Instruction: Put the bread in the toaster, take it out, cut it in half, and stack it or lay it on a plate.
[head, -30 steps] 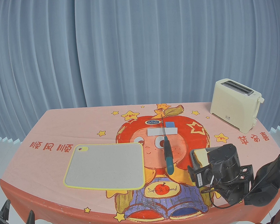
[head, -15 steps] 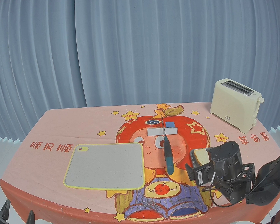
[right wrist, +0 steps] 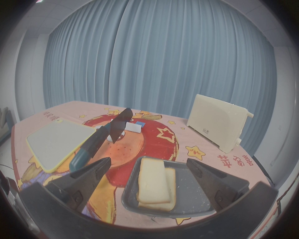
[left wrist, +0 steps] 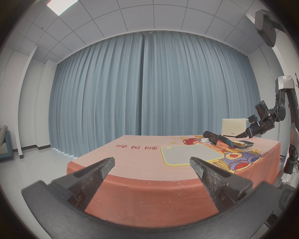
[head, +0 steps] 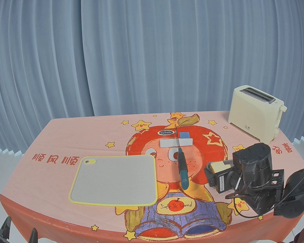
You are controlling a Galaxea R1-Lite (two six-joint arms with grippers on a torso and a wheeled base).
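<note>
Right wrist view gives you the clearest look: the right gripper [right wrist: 149, 161] hangs over the bread [right wrist: 154, 183] with its jaws spread wide and nothing between them, one finger on each side of the slices but not touching them. You have two slices, one lying on the other, in a dark grey tray [right wrist: 193, 199] near the table's [right wrist: 199, 146] front right corner. The cream toaster [right wrist: 218, 126] stands at the back right corner, well apart from the tray, and both of its slots are open to the ceiling.

The knife [right wrist: 93, 144] lies mid-table with its teal handle toward the front edge. Its blade points toward the back edge and crosses a white strip [head: 168, 143] (whether the blade rests on it, you cannot tell). The cutting board [right wrist: 57, 141], grey with a yellow rim, sits flat near the front edge, left of the knife.

Your left gripper [left wrist: 152, 161] is low off the front left corner, clear of the table, with its jaws wide apart and holding nothing.
</note>
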